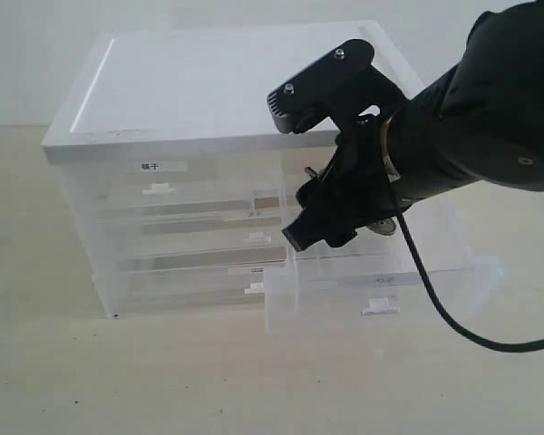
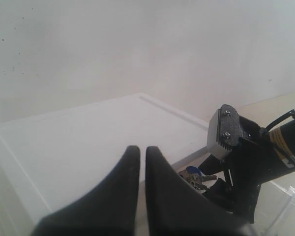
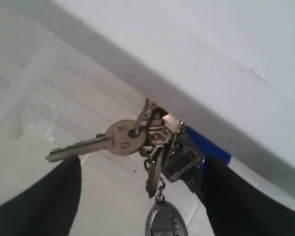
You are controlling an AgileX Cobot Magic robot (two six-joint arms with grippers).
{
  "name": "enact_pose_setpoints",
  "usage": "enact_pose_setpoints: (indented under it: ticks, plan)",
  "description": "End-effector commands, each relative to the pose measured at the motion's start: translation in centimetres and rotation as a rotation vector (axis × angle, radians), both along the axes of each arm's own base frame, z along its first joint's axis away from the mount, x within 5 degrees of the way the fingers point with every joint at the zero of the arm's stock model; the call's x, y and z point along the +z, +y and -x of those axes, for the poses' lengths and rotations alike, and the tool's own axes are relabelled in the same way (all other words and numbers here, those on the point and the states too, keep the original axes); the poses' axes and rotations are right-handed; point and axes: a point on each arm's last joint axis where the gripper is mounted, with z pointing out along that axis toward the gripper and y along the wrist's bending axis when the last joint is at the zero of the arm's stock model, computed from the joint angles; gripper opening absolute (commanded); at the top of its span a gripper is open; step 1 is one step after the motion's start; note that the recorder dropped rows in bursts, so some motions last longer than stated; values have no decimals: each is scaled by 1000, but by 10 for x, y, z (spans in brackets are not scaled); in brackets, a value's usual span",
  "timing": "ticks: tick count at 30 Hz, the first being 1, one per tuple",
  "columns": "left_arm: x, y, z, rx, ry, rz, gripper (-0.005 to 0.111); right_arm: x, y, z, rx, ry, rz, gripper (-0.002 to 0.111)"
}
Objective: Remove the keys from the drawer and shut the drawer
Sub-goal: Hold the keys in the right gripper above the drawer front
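Right gripper [image 1: 319, 222] centre-right of frame, keys [image 3: 152, 142] between its fingers above the pulled-out drawer [image 1: 381, 292] at lower right; it isn't clamping them. Left gripper [image 2: 141, 150] clenched, holding nothing.

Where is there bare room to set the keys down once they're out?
Free: the tabletop in front of the cabinet, left of the open drawer, and the cabinet's white top. Crowded: over the drawer, where the right gripper and keys are.
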Motion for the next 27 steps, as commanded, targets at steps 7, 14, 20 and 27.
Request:
enact_pose_setpoints:
  ticks: [7, 14, 20, 27]
  plan:
    - [-2, -1, 2, -15, 7, 1, 5, -1, -2, 0, -3, 0, 30, 20]
    - [-2, -1, 2, -15, 7, 1, 5, 1, -3, -1, 11, -26, 53, 1]
    - [-1, -1, 2, -13, 7, 5, 5, 9, -4, 1, 16, -55, 17, 55]
    - [-1, -1, 1, -9, 6, 6, 5, -17, 8, -10, 26, -24, 46, 64]
